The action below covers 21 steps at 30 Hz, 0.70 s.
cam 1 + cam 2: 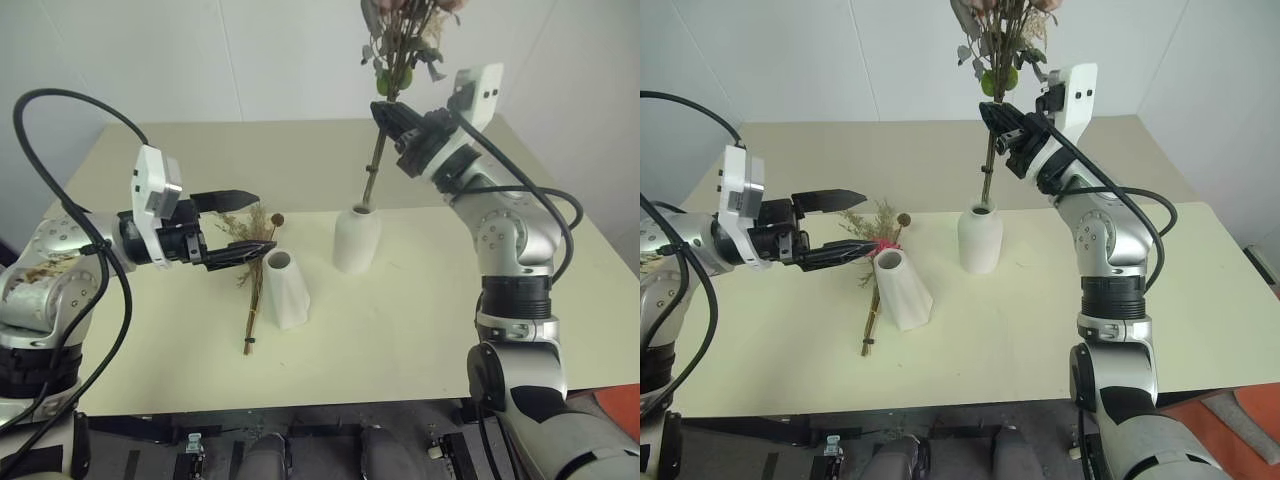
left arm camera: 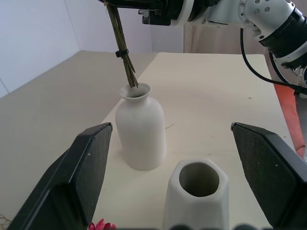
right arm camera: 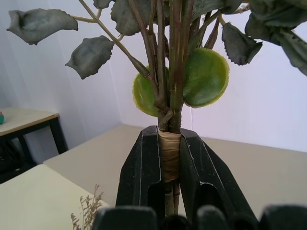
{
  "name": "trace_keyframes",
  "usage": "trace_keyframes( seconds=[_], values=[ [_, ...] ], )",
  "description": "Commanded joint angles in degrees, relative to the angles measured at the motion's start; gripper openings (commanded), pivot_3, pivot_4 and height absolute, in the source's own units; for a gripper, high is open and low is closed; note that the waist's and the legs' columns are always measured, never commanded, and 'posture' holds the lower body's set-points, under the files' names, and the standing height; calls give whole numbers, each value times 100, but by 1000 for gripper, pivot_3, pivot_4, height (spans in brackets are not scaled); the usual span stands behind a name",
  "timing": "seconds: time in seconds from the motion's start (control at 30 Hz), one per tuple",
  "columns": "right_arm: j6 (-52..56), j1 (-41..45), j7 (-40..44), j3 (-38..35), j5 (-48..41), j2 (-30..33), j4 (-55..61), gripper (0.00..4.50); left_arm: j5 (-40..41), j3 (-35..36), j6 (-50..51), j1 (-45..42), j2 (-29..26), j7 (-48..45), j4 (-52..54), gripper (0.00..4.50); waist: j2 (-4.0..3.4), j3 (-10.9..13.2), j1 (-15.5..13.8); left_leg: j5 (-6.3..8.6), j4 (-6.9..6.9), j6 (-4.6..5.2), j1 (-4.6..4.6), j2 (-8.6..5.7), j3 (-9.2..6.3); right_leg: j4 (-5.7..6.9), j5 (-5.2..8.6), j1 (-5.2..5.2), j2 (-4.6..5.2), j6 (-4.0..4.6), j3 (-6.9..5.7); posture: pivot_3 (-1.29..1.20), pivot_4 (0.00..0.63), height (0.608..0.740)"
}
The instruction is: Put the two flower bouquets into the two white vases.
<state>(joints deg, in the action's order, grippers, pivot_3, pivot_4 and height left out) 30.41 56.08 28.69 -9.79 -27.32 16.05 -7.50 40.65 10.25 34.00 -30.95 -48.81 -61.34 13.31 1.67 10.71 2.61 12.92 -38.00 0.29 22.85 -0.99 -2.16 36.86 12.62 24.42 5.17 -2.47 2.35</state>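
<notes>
My right gripper (image 1: 386, 113) is shut on the taped stems of the pale rose bouquet (image 1: 400, 45) and holds it upright above the table. The stem ends (image 2: 130, 79) sit in the mouth of the rounded bottle vase (image 1: 356, 240). In the right wrist view the fingers (image 3: 144, 167) clamp the stem wrap under green leaves. The tapered vase (image 1: 284, 290) stands to the left of the bottle vase, its hole empty. The magenta bouquet (image 1: 250, 290) lies flat on the table beside it, partly hidden. My left gripper (image 1: 262, 222) hovers open just above that bouquet's head, pointing toward the vases.
The cream table (image 1: 420, 330) has open surface to the right of the vases and behind them, up to the white wall. Black cables loop over my left arm (image 1: 40, 110). A small side table (image 3: 24, 120) stands far off.
</notes>
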Motion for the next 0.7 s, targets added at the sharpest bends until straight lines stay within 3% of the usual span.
trace_keyframes(
  seconds=[0.03,0.7],
  values=[
    [-218,165,41,-31,-52,-28,45,226,64,218,2,3,-110,41,195,4323,0,0,-1,0,0,0,0,0,0,-1,0,0,0,0,0,0,150,740],
    [-362,-740,48,291,185,-269,130,226,102,286,5,78,-207,15,235,4323,0,0,-1,0,0,0,1,0,-1,-2,0,0,0,0,0,0,150,740]
  ],
)
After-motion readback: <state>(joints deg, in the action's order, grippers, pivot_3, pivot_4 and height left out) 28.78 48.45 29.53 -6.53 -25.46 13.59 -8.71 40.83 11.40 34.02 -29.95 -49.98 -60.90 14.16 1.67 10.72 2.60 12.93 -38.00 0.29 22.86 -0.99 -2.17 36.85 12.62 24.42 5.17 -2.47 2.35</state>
